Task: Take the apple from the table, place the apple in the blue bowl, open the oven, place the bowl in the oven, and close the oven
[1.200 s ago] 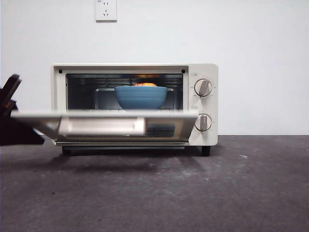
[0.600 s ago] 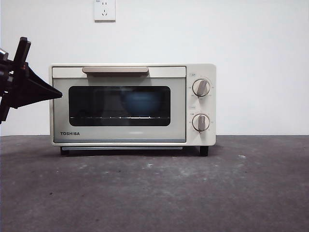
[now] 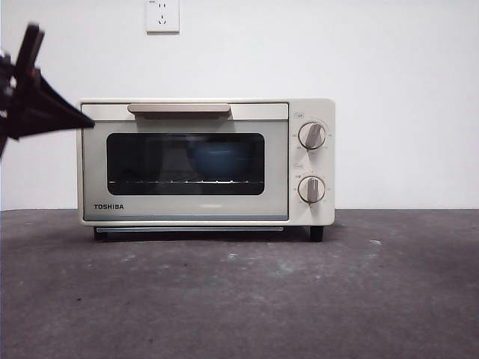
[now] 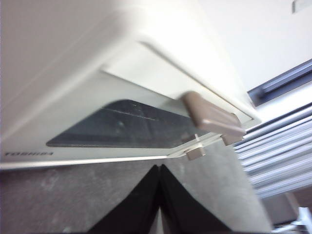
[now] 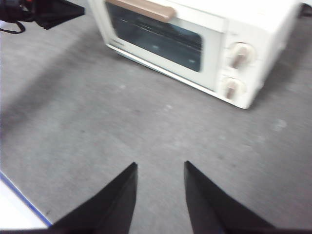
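The oven (image 3: 206, 162) sits on the dark grey surface (image 3: 239, 292) with its door shut and its beige handle (image 3: 179, 109) up at the top. Through the dark glass window you can see the blue bowl (image 3: 215, 159) inside, resting on the wire rack. The glass is too dark to show the apple. The two round knobs (image 3: 312, 135) are on the right side of the oven's front. The left claw (image 3: 75, 122) is up in the air by the oven's top left corner, with its tip just beside the front edge, and I cannot tell if it touches. Its two black jaws are pressed together with nothing between them. The right claw (image 5: 161, 170) hangs over the bare surface, well away from the oven, with its jaws spread apart and nothing in them. A white wall socket (image 3: 162, 15) is on the wall above the oven.
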Tool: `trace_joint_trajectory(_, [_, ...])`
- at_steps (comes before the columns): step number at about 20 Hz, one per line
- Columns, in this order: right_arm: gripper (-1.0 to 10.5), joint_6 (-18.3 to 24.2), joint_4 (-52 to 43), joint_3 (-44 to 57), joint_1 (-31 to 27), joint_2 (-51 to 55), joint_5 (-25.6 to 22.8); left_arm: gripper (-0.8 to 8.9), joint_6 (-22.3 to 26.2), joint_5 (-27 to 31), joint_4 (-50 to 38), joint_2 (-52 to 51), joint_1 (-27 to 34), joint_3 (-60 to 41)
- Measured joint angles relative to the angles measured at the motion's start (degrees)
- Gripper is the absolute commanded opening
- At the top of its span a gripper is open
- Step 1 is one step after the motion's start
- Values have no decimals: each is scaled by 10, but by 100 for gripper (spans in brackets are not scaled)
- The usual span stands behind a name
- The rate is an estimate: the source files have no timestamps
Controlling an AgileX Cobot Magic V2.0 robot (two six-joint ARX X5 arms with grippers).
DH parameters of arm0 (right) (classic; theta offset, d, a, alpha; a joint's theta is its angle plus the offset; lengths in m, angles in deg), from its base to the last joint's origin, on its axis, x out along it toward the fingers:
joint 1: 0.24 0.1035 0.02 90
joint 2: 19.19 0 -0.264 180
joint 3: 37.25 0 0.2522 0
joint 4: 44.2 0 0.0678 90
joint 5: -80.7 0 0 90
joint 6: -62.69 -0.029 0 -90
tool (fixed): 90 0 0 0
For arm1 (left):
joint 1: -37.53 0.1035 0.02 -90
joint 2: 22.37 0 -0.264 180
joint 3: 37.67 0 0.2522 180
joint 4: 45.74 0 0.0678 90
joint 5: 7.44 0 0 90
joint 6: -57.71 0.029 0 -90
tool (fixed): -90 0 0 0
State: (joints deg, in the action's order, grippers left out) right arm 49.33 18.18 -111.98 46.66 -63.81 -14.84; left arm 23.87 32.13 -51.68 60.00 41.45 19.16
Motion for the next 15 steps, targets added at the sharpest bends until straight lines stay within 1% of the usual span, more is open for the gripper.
trace_joint_trajectory(2, [153,0,-59,48,0,10,9,7,38,37,70,-49,-7,0])
trace_joint_trajectory(4, [153,0,-118,91,0,15,10,7,78,80,144,-102,-15,0])
trace_joint_trajectory(8, [153,0,-232,162,0,16,10,7,144,164,267,-201,-40,0])
trace_joint_trajectory(11, [153,1,-328,201,0,15,10,7,180,213,332,-274,-63,0])
trace_joint_trajectory(13, [153,1,-391,223,0,15,10,7,194,236,366,-322,-76,0])
trace_joint_trajectory(15, [152,1,-435,241,0,15,10,7,201,252,394,-363,-84,0])
